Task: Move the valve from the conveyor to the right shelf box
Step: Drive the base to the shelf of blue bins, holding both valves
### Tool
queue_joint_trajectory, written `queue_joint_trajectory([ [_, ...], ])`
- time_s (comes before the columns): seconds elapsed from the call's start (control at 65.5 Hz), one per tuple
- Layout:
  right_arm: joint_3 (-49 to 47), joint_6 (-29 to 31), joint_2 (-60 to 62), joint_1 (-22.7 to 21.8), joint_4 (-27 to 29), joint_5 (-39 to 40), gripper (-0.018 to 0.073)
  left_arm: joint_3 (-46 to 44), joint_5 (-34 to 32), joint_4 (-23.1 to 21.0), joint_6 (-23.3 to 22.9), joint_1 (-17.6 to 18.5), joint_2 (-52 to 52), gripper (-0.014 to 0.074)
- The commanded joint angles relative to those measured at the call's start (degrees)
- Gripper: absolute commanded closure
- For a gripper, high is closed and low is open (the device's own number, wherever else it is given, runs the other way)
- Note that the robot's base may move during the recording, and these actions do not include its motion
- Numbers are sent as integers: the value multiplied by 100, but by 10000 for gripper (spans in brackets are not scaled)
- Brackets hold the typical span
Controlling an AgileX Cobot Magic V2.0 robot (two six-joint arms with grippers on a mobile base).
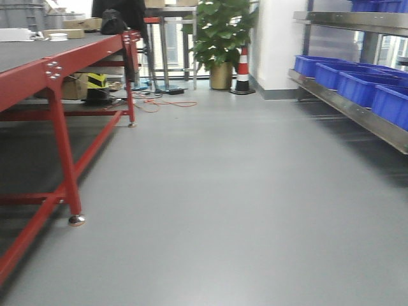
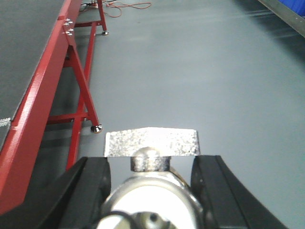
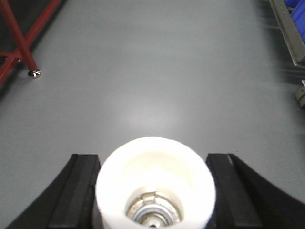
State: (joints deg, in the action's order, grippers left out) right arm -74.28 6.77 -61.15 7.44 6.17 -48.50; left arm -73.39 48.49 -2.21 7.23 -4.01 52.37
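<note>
While the left hand (image 2: 151, 167) grips a silver valve (image 2: 150, 142) above the floor (image 2: 214, 71), the right hand (image 3: 152, 162) holds a white-capped valve (image 3: 155, 174); blue boxes (image 1: 357, 86) sit on the right shelf (image 1: 344, 106).

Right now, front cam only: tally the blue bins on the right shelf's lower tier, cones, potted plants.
Blue bins, lower tier: 4 (the nearest is cut off by the frame edge)
Cone: 1
Plant: 1
Total: 6
</note>
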Motion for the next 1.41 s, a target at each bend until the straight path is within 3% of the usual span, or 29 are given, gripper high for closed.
queue_joint_trajectory([
  [0.0,-103,20,84,-5,-17,389,712,-58,-304,-52,-44,32,-49,708],
  [1.39,-103,20,84,-5,-17,389,712,-58,-327,-52,-44,32,-49,708],
])
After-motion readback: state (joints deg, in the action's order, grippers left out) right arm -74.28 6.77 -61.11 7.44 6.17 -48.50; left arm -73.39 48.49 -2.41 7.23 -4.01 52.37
